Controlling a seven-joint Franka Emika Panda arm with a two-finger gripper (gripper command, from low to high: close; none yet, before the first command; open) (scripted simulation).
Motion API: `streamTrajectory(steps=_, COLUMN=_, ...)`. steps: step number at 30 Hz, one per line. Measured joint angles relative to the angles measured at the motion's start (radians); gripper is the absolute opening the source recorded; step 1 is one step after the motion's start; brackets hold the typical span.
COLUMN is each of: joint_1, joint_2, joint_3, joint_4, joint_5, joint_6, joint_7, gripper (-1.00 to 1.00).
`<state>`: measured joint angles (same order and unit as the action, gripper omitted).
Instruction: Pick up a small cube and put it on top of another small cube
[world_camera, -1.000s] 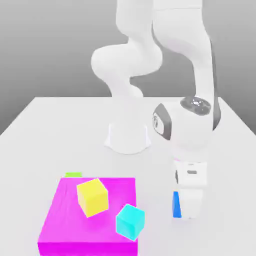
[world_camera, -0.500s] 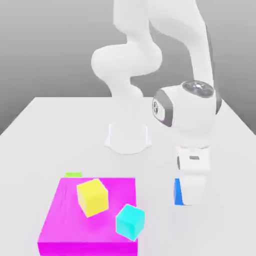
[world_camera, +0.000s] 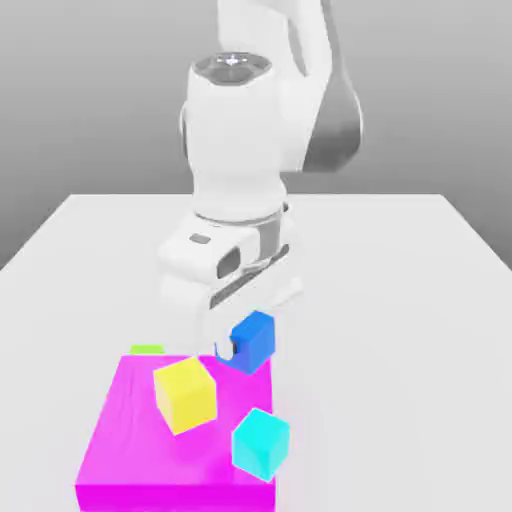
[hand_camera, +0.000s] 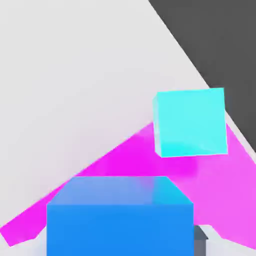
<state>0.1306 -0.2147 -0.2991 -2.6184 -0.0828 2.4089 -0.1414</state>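
Blue plain, plastic-looking cube (world_camera: 259, 342): raised, near the flat magenta block (world_camera: 120, 430)'s far corner, exterior view's right
Fingers (world_camera: 226, 348): pinching your cube
Handling: probably light, stiff; grip opposite side faces

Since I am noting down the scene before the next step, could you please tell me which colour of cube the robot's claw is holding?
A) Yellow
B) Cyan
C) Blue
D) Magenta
C: the blue cube is gripped by the claw, while the yellow cube and the cyan cube are apart from it.
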Motion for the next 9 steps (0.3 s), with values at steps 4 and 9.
streamTrajectory(steps=4, joint_1=-0.014, joint_2=0.082, joint_3=-0.021, joint_4=-0.017, joint_5=0.024, joint_6=0.097, joint_7=-0.013, gripper=-1.0)
streamTrajectory(steps=9, joint_1=-0.013, joint_2=0.135, joint_3=-0.025, joint_4=-0.03, joint_5=0.042, joint_6=0.162, joint_7=-0.026, gripper=1.0)
